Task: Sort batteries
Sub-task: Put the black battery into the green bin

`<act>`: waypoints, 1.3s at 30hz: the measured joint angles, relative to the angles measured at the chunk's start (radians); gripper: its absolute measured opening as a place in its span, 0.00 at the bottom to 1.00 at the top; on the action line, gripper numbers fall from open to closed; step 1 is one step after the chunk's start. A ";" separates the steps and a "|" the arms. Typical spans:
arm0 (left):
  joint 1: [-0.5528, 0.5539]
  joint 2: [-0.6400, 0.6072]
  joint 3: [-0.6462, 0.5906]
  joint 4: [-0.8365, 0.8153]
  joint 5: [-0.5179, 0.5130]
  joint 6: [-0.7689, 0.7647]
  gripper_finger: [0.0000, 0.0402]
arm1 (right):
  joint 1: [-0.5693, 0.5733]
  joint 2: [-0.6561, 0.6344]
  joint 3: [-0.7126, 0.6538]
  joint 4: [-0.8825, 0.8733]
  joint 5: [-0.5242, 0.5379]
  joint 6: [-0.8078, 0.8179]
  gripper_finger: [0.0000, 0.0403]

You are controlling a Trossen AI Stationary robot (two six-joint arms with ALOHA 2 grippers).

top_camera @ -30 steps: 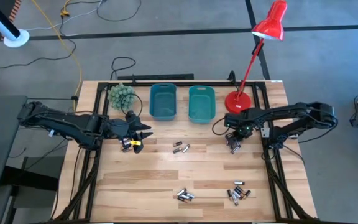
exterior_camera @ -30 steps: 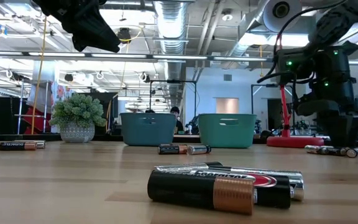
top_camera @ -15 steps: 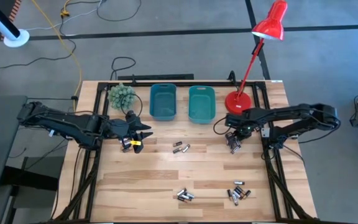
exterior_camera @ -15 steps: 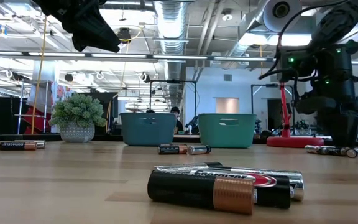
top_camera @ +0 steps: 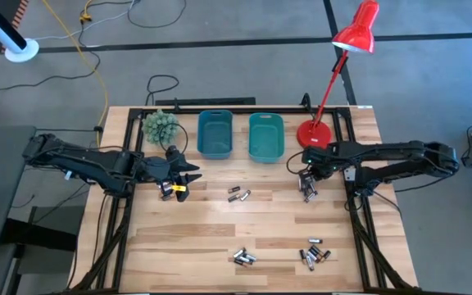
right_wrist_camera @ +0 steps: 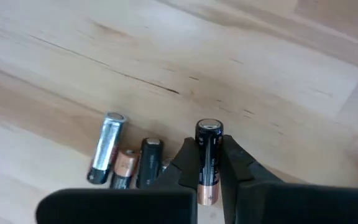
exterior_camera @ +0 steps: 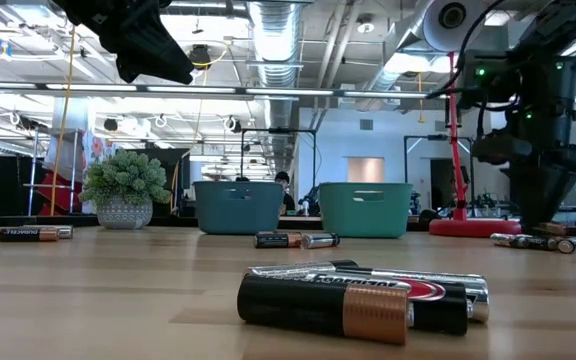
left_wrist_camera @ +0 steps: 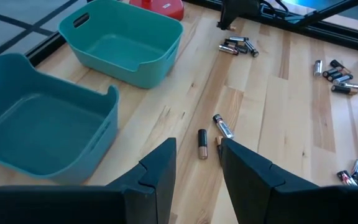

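Batteries lie in groups on the wooden table: three mid-table, two heaps near the front edge (top_camera: 244, 257) (top_camera: 313, 253), and a small cluster (top_camera: 308, 194) on the right. My right gripper (top_camera: 307, 182) stands over that cluster, pointing down, shut on one black-and-copper battery (right_wrist_camera: 207, 163). Three more cells (right_wrist_camera: 128, 163) lie beside it on the wood. My left gripper (top_camera: 188, 180) hovers open, left of the middle three (left_wrist_camera: 211, 135), in front of the two teal bins (top_camera: 215, 134) (top_camera: 265, 136). My right gripper pinches the black-and-copper battery by its middle (right_wrist_camera: 207, 168) between the two fingers (right_wrist_camera: 188, 163), coming from above. The battery lies along the fingers, its flat dark end (right_wrist_camera: 208, 128) facing my wrist camera. Whether it is clear of the table, I cannot tell.
A potted plant (top_camera: 161, 124) stands left of the bins, and the red lamp's base (top_camera: 315, 133) just behind the right gripper. Both bins are empty (left_wrist_camera: 39, 127) (left_wrist_camera: 123, 37). Bare wood lies between the battery groups (top_camera: 220, 225).
The right arm has risen a little over the cluster. The left arm has kept still.
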 joint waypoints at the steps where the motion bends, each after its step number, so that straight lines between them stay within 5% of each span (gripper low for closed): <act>1: 0.000 0.000 0.000 0.000 0.000 0.000 0.31 | 0.000 -0.013 0.000 0.001 0.000 0.000 0.08; 13: 0.000 0.000 0.000 0.000 0.000 0.000 0.31 | 0.000 -0.191 0.019 0.035 0.000 0.026 0.08; 24: 0.000 0.000 0.000 0.002 0.000 0.000 0.31 | 0.000 -0.249 0.220 0.097 0.104 -0.009 0.08; 30: 0.000 0.000 0.000 0.003 -0.022 0.000 0.31 | -0.037 -0.148 0.390 0.151 0.110 -0.109 0.08; 39: 0.000 0.000 0.000 0.003 -0.047 0.049 0.31 | -0.134 0.202 0.679 0.133 0.039 -0.301 0.08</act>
